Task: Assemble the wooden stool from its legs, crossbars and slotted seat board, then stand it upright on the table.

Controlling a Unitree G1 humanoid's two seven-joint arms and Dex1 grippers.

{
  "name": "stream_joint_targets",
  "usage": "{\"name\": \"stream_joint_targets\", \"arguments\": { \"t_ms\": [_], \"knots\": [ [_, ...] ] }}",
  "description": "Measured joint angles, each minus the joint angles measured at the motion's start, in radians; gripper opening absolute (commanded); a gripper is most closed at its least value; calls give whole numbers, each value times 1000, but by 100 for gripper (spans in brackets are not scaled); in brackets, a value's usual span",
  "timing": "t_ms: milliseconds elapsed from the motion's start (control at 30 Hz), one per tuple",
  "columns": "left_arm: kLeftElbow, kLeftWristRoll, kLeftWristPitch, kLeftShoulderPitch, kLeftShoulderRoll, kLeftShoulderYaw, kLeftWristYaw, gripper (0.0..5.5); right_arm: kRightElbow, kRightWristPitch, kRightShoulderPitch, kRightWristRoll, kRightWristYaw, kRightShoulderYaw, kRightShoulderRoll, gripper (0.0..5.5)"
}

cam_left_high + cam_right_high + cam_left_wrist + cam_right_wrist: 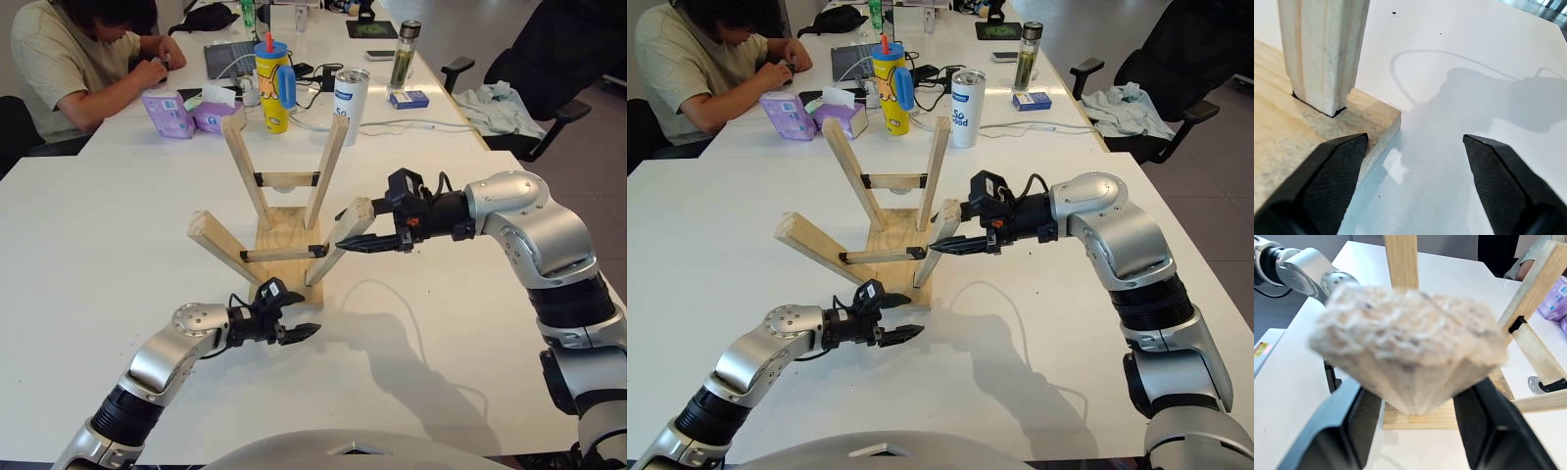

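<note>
The wooden stool lies upside down mid-table, its slotted seat board flat on the tabletop. The legs splay upward, joined by crossbars. My right gripper grips the top end of the near-right leg, one finger on each side. In the right wrist view that leg's end hides the fingertips. My left gripper is open low over the table at the seat board's near corner. One of its fingers is by the board edge, beside a seated leg.
Behind the stool stand a yellow bottle, a white tumbler, tissue packs and cables. A person sits at the far left of the back table. An office chair is at the far right. Bare white tabletop lies near me.
</note>
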Motion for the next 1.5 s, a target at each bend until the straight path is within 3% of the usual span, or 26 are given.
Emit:
{"name": "stream_joint_targets", "arguments": {
  "t_ms": [267, 767, 867, 1067, 1167, 1233, 1367, 1500],
  "knots": [
    [2, 2, 0, 4, -18, 1, 8, 360, -62, -10, 23, -5, -6, 10, -12, 205],
    [47, 60, -79, -10, -51, 5, 59, 360, 51, 89, -43, -3, -75, 29, 85, 205],
    [-82, 76, -120, 62, -59, 67, 123, 360, 39, 97, -47, -4, -85, 30, 83, 205],
    [-411, 235, -519, 206, -79, 247, 270, 360, 18, 133, -50, -4, -127, 39, 83, 205],
    [-415, 380, -609, 177, -79, 325, 354, 360, 14, 151, -50, -3, -147, 38, 84, 205],
    [-406, 511, -593, 60, -78, 359, 430, 360, 13, 168, -53, -2, -168, 38, 90, 205],
    [-346, 690, -476, -120, -110, 301, 483, 360, 16, 177, -66, -2, -182, 50, 109, 205],
    [-144, 984, -435, -100, -89, 40, 439, 360, 56, 179, -102, -7, -187, 75, 131, 205]
  ]
}}
